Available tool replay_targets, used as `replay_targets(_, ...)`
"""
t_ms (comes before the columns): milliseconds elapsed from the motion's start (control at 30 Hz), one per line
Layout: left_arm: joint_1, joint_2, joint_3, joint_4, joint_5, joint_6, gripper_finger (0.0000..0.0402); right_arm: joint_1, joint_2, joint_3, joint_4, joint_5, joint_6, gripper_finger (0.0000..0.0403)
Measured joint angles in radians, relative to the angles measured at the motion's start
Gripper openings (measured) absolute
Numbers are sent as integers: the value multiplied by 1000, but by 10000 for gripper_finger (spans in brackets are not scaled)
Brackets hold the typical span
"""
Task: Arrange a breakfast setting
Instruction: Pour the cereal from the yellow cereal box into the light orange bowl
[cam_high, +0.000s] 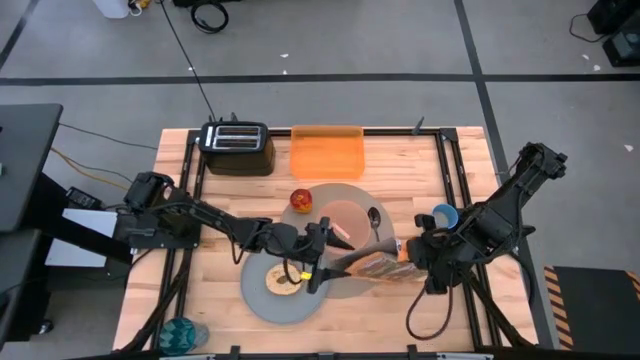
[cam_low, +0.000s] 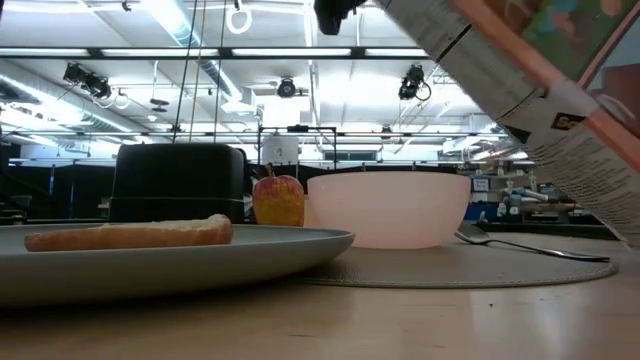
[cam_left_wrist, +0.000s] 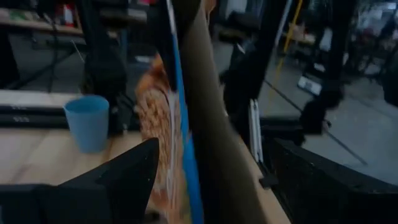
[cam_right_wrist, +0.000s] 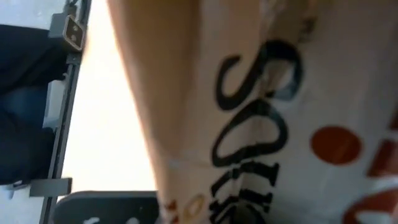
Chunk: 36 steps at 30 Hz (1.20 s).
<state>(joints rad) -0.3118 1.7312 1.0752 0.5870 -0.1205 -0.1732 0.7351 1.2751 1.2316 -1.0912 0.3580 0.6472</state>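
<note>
My left pincer (cam_high: 318, 258) hangs over the near middle of the desk (cam_high: 215, 300), its fingers (cam_left_wrist: 118, 180) spread wide on either side of a food bag (cam_high: 372, 264) without pressing it. My right pincer (cam_high: 412, 252), just to the right, is pressed together on the other end of that bag, which lies tilted above the placemat (cam_high: 335, 190); in the low view the bag (cam_low: 540, 90) slants down from the upper middle to the right edge.

The grey plate (cam_high: 262, 302) sits at the near left of the placemat, overlapping its edge, with the bagel (cam_high: 283, 279) on it. The pink bowl (cam_high: 345, 218) stands on the placemat, the red apple (cam_high: 302, 200) just to its far left and the metal spoon (cam_high: 374, 222) just to its right. The small blue cup (cam_high: 443, 215) stands on the desk to the right of the placemat.

A black toaster (cam_high: 237, 147) and an orange tray (cam_high: 327, 152) sit along the far edge.
</note>
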Motion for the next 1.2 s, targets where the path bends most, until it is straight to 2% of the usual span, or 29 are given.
replay_targets(200, 8, 40, 1, 21, -70, -3, 310, -47, 0, -2, 27, 0, -9, 13)
replay_targets(333, 5, 38, 1, -16, -92, 1, 268, -51, 2, -4, 65, 11, -31, 21)
replay_targets(433, -4, 38, 1, -13, -97, 1, 206, -49, 3, -6, 84, 22, -61, 37)
replay_targets(633, -21, 38, 1, -34, -100, 31, 33, -24, 5, -7, 159, 76, -141, 95)
replay_targets(667, -24, 38, 1, -31, -102, 42, 18, -18, 5, -7, 169, 90, -149, 106)
replay_targets(867, -32, 0, 0, -41, -94, 62, 9, 34, -35, 34, 165, 92, -162, 180)
replay_targets(1033, -41, -85, 0, -122, -91, 135, 6, 160, -129, 76, 138, 245, -165, 236)
replay_targets(1100, -52, -127, 0, -171, -93, 158, 6, 208, -166, 76, 89, 292, -116, 252)
replay_targets(1200, -69, -201, 0, -260, -111, 170, 6, 265, -203, 77, -39, 304, 14, 269)
